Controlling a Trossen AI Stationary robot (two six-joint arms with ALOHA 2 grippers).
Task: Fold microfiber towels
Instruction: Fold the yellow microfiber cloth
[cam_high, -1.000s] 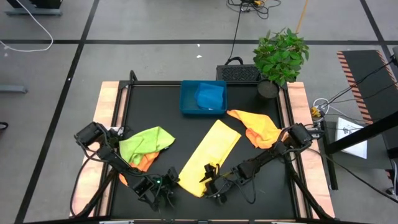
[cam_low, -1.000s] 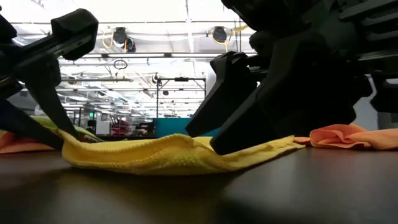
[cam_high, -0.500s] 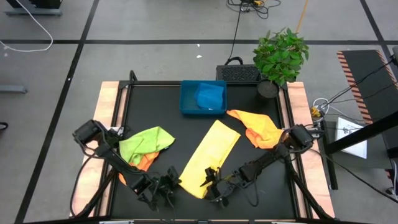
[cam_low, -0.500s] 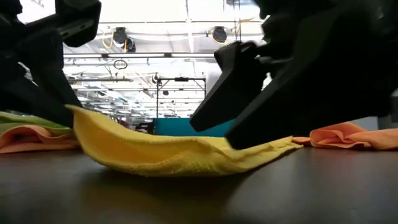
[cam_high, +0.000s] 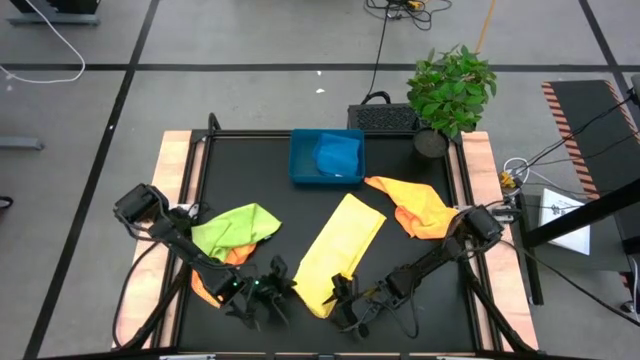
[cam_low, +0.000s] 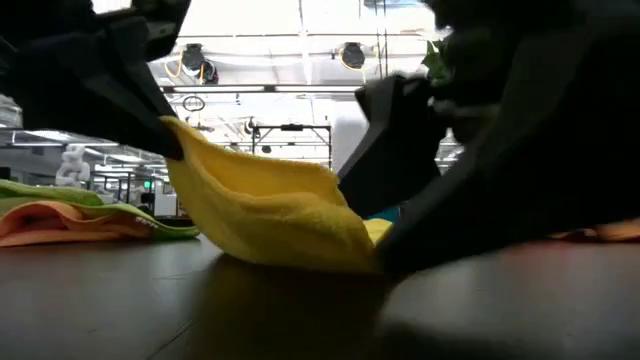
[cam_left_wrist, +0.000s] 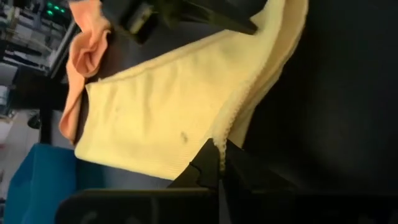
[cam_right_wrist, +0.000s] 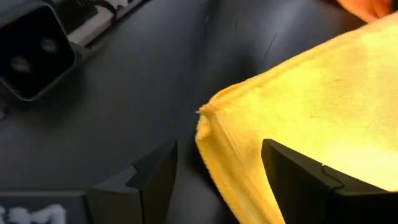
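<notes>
A yellow microfiber towel lies as a long folded strip in the middle of the black table, its far end flat. My left gripper is shut on its near left corner, which stands raised. At the strip's near right corner my right gripper is open, one finger on either side of that corner. A lime green towel lies crumpled on an orange one at the left. Another orange towel lies at the right. A blue towel sits in the blue tray. My left gripper pinches the yellow towel's stitched edge at the near left corner between its two fingers, which come slanting down from the table's left. That corner is lifted clear and the cloth slopes down from it to the table. Whether my right gripper touches the towel, I cannot tell.
The blue tray stands at the table's far middle. A potted plant stands at the far right corner. Bare black tabletop shows between the yellow strip and the green towel, and along the near edge.
My left gripper has risen and gone toward the table's right, rolling as it went, with the yellow towel's near left corner in its hold. That corner, flat on the table before, now stands lifted and leans over the strip; the far end has stayed put.
</notes>
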